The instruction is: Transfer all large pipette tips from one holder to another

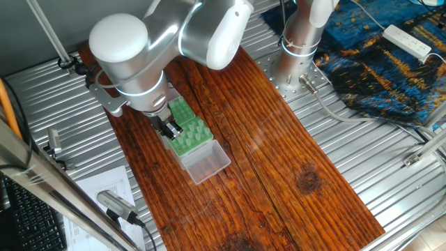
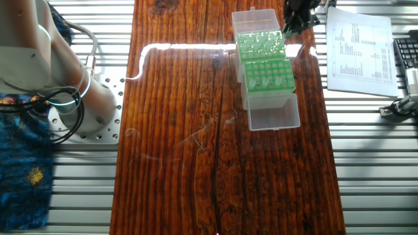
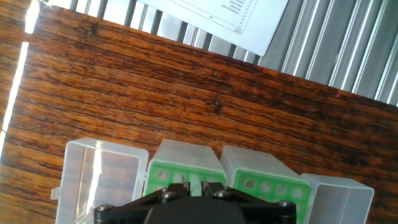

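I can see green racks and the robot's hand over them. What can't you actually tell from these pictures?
- Whether the gripper is empty or holding a tip: it shows too small in one fixed view, the frame edge cuts it in the others.
- How many pipette tips sit in the green racks: too small and glary in the other fixed view.
- The racks' near side in the hand view: cut off, behind the gripper body.

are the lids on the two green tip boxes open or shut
Open. In the other fixed view each green rack shows its hole grid, with a clear lid lying flat beside it.
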Controlling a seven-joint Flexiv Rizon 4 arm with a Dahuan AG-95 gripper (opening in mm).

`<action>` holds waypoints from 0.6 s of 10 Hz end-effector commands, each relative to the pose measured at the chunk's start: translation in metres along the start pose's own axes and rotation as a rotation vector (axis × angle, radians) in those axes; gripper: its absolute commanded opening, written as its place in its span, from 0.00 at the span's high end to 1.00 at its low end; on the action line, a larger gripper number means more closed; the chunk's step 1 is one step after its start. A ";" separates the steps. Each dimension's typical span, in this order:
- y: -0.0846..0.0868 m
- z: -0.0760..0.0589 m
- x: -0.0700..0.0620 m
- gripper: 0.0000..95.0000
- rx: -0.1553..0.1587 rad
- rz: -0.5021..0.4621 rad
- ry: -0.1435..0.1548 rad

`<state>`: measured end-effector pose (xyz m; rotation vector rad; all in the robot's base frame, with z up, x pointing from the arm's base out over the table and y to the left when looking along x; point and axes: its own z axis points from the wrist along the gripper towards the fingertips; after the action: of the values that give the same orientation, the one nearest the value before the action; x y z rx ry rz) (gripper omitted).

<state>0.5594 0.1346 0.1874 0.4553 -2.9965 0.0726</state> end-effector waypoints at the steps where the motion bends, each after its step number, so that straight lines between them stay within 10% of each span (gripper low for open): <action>1: -0.001 -0.003 0.000 1.00 -0.003 -0.002 0.007; 6: -0.003 -0.015 0.001 1.00 -0.009 -0.014 0.011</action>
<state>0.5611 0.1317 0.2037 0.4728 -2.9834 0.0610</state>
